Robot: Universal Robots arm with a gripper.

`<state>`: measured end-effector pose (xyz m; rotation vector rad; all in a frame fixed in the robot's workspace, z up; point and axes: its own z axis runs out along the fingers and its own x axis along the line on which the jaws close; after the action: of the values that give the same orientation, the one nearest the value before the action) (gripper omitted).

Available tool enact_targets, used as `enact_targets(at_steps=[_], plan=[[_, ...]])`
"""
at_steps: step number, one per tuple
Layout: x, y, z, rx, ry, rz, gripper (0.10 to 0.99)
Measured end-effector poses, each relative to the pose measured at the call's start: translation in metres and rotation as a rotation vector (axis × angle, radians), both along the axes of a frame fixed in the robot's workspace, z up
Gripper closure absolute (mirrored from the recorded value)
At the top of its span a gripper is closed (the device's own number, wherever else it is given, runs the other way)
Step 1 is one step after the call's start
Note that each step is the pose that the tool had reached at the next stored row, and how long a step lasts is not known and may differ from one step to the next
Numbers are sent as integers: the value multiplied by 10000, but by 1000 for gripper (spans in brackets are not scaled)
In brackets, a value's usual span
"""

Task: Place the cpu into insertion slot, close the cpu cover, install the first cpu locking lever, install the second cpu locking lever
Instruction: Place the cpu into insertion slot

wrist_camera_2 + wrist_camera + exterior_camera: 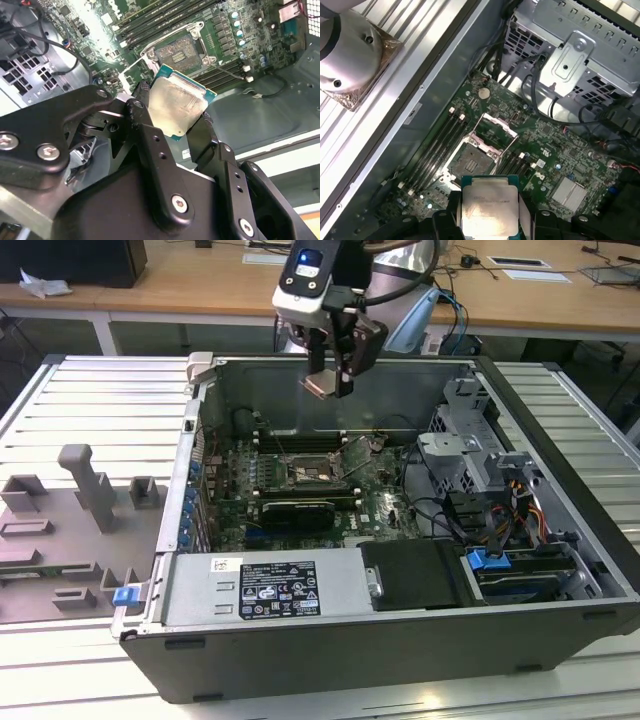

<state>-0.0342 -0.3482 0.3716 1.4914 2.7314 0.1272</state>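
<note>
My gripper (pixel 327 383) hangs above the open computer case, shut on the cpu (pixel 321 386), a flat silver-topped square chip. In both wrist views the cpu (pixel 176 106) (pixel 489 209) sits between the two black fingers (pixel 143 107) (pixel 454 212), which press on its opposite edges. Below it on the green board lies the insertion slot (pixel 313 476) (pixel 184 49) (pixel 472 156), a dark square recess that holds nothing. The cpu cover (pixel 362 452) (pixel 496 126), a thin silver frame, stands swung up beside the slot.
Long black memory slots (pixel 300 440) flank the socket. A black card (pixel 298 512) lies in front of it, and a power supply (pixel 265 590) closes the near side. A drive cage (pixel 470 440) with cables fills the exterior view's right. Grey fixtures (pixel 90 485) stand outside the case.
</note>
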Motion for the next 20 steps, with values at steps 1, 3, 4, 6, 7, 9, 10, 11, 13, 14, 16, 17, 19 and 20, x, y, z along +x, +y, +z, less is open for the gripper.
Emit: enact_targets(at_steps=[1,3,4,6,7,9,10,11,13,14,16,17,19,20], plan=[[0,0,-1,-3,0,-151,545],[0,0,-2,-9,0,-344,545],[0,0,-3,-11,0,-405,545],[0,0,-5,-17,0,-672,545],[0,0,-6,-21,0,-789,545],[0,0,-9,-24,0,-1063,545],[0,0,-10,-25,1,-1139,545],[0,0,-10,-26,0,-1208,545],[0,0,-12,-27,1,-1490,545],[0,0,-13,-28,1,-1594,545],[0,0,-14,-30,1,-1781,545],[0,0,-15,-33,1,-1903,545],[0,0,-16,-41,0,-2157,545],[0,0,-17,-46,0,-2279,545]])
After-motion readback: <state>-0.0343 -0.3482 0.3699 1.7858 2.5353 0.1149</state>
